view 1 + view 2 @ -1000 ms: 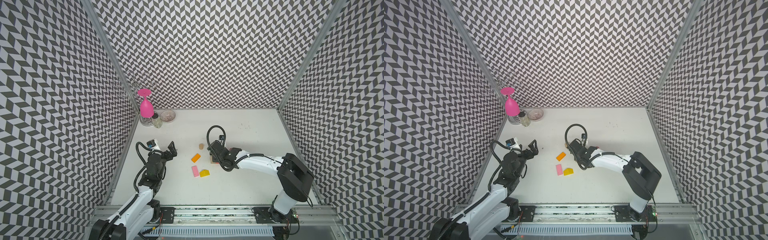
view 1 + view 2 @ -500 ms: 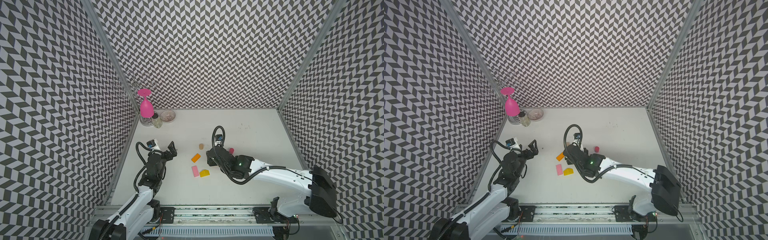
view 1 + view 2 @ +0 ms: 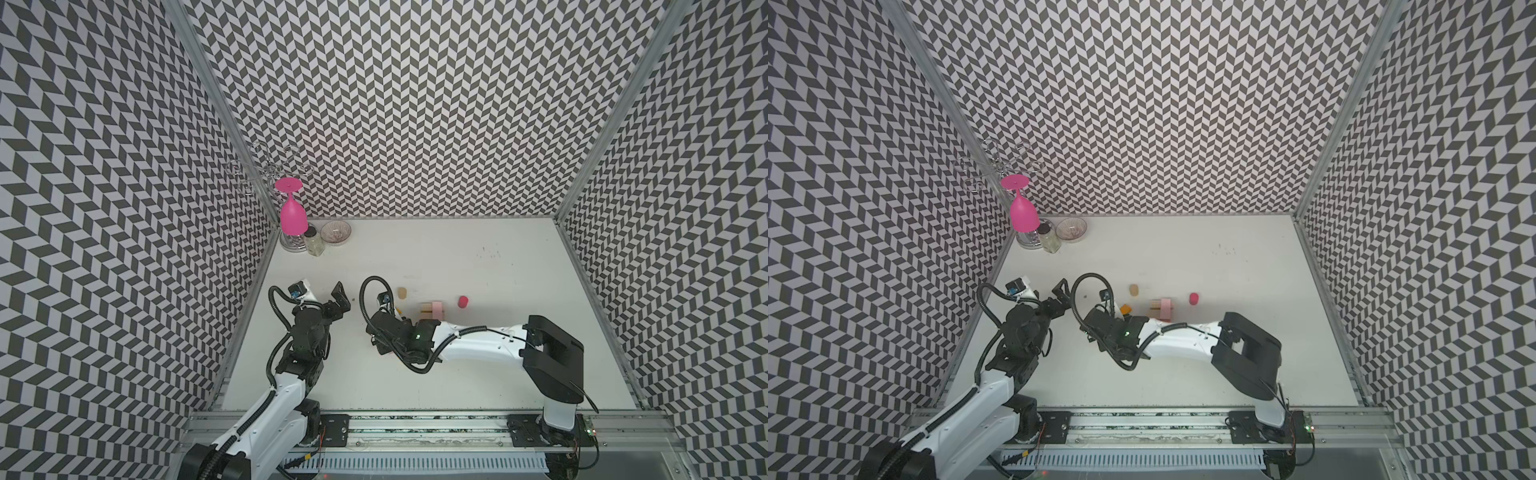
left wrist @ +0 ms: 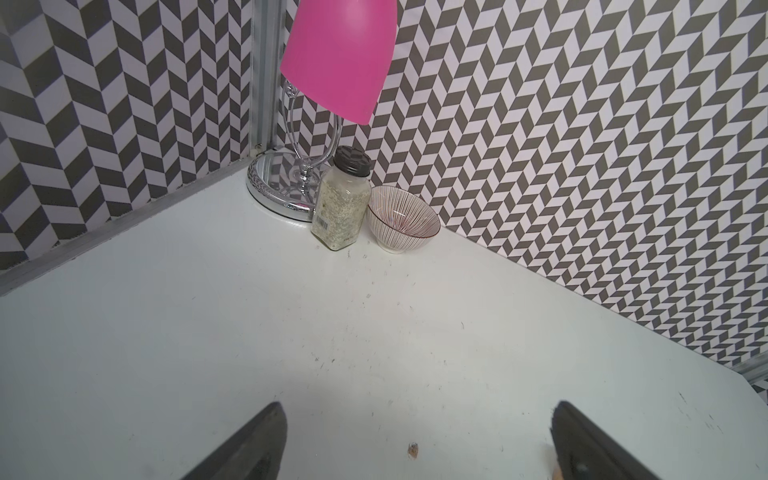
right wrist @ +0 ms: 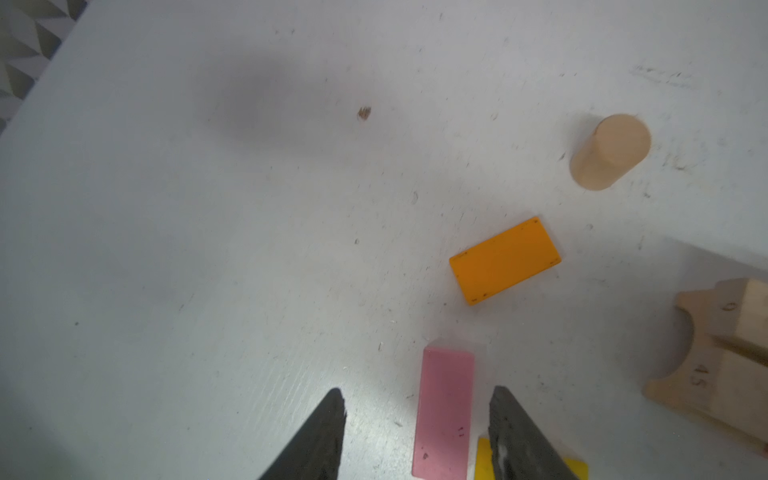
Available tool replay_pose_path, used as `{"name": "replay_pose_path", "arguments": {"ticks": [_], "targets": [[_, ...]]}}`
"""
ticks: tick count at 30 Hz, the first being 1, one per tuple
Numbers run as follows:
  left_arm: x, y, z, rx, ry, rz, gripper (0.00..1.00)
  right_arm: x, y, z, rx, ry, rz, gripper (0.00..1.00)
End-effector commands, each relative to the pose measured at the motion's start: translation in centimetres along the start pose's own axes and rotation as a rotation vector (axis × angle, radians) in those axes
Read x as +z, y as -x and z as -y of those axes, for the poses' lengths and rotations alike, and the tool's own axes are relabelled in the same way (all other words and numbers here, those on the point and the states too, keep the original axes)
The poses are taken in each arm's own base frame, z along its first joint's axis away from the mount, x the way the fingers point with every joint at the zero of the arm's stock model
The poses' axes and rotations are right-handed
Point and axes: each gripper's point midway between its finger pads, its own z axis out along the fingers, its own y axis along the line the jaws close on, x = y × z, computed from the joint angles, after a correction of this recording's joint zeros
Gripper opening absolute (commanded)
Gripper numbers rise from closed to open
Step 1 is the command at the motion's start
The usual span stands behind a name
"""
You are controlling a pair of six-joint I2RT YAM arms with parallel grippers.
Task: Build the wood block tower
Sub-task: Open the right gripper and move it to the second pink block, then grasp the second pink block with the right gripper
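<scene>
In a top view your tower (image 3: 432, 309) stood near the worktop's middle. Left wrist: left gripper (image 4: 417, 405) gaped wide, empty. Right wrist: the right gripper (image 5: 419, 392) straddled the pink block (image 5: 444, 411), jaws half-spread; closing could have snagged the yellow block (image 5: 483, 463) beside it.

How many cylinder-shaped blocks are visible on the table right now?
2. In both top views, the tan cylinder sits left of the tan-and-pink stack; the red cylinder sits to its right. The right arm may hide others beneath it.
</scene>
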Motion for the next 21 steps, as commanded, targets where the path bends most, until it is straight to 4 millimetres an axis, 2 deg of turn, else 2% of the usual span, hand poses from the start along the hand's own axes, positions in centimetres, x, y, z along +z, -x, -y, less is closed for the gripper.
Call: {"name": "replay_pose_path", "arguments": {"ticks": [1, 4, 9, 13, 17, 21], "targets": [[-0.4, 0.1, -0.7, -0.024, 0.027, 0.016, 1.0, 1.3, -1.0, 0.4, 0.008, -0.023, -0.026, 0.54], [-0.5, 0.2, -0.7, -0.025, 0.024, 0.021, 1.0, 1.9, -2.0, 1.1, 0.008, -0.041, -0.043, 0.53], [-0.4, 0.1, -0.7, -0.024, 0.023, 0.017, 1.0, 2.0, -2.0, 1.6, 0.013, -0.065, -0.032, 0.53], [-0.4, 0.1, -0.6, -0.025, 0.02, 0.014, 1.0, 2.9, -2.7, 1.6, 0.007, -0.07, -0.045, 0.52], [-0.2, 0.0, -0.6, -0.017, 0.025, 0.003, 1.0, 4.2, -3.4, 1.0, -0.001, -0.063, -0.066, 0.46], [-0.4, 0.0, -0.7, -0.018, 0.027, 0.007, 1.0, 5.0, -3.9, 0.9, -0.007, -0.067, -0.082, 0.34]]}}
